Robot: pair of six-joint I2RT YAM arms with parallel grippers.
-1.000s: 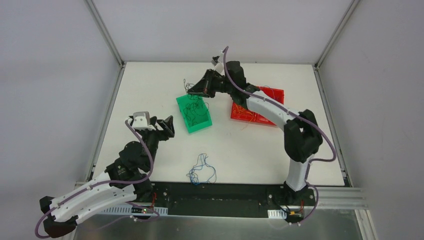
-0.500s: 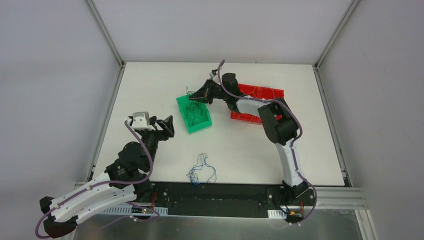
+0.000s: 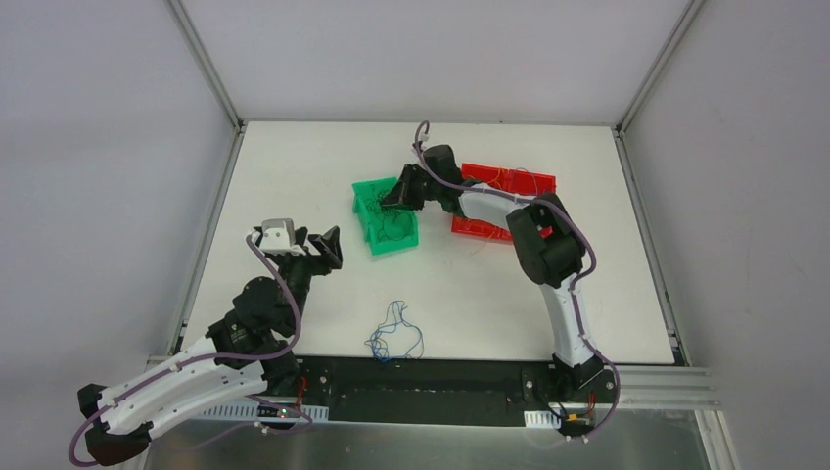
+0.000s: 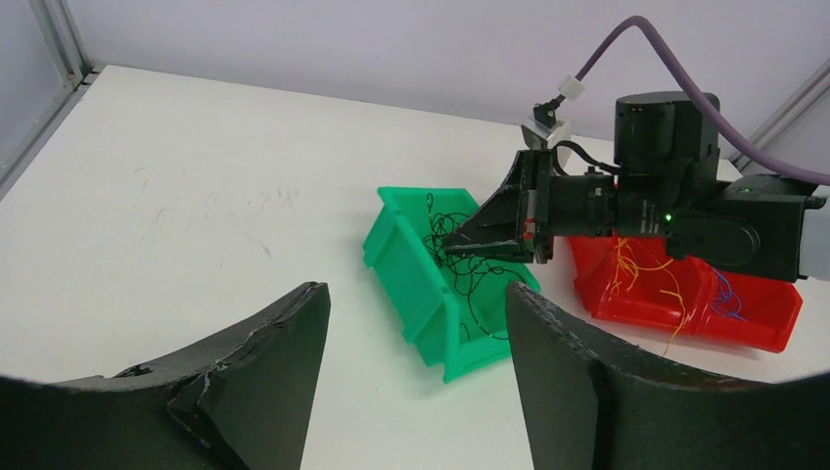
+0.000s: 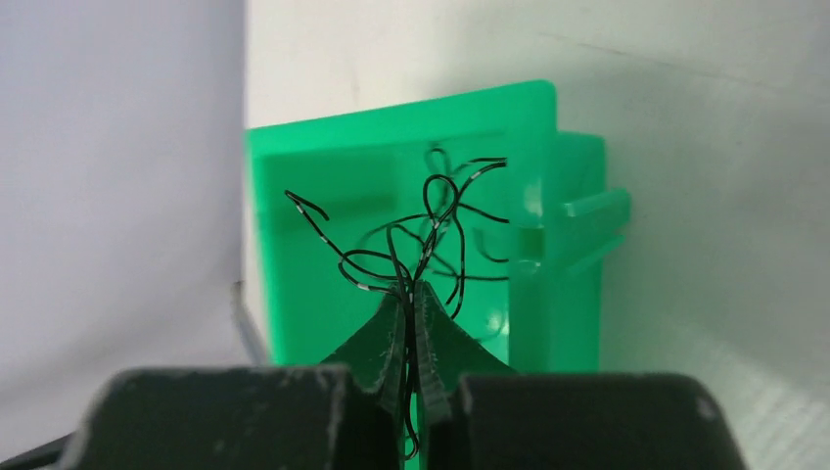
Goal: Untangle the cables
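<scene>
Presently logging right gripper (image 5: 411, 294) with fingers pressed together on a thin, kinked black wire strand (image 5: 431, 225), at the mouth of the open green plastic bin (image 5: 391, 108). Placed that bin just beside the red plastic bin (image 3: 519, 181), both on the white bench (image 3: 294, 166). Traced strand straight out from between the fingertips, away from the wrist, then curling into several loose loops inside the bin walls. Cannot tell whether hooked on the other black wires (image 4: 475, 289) lying on the bin floor. Noted left gripper (image 4: 416, 294) spread wide apart, holding nothing, well short of the green bin. Recorded also a small loose tangle of blue hair-fine wires (image 3: 393, 335) on the bench near the front edge, roughly between the two arm bases and apart from both bins, plus orange and blue strands (image 4: 641, 269) in the red bin. Judged step in hand: depositing the black strand in the green bin. Needs only a parting of the fingers. Possible snag: springy wire clinging to a pad or dragging a neighbour out on withdrawal.
</scene>
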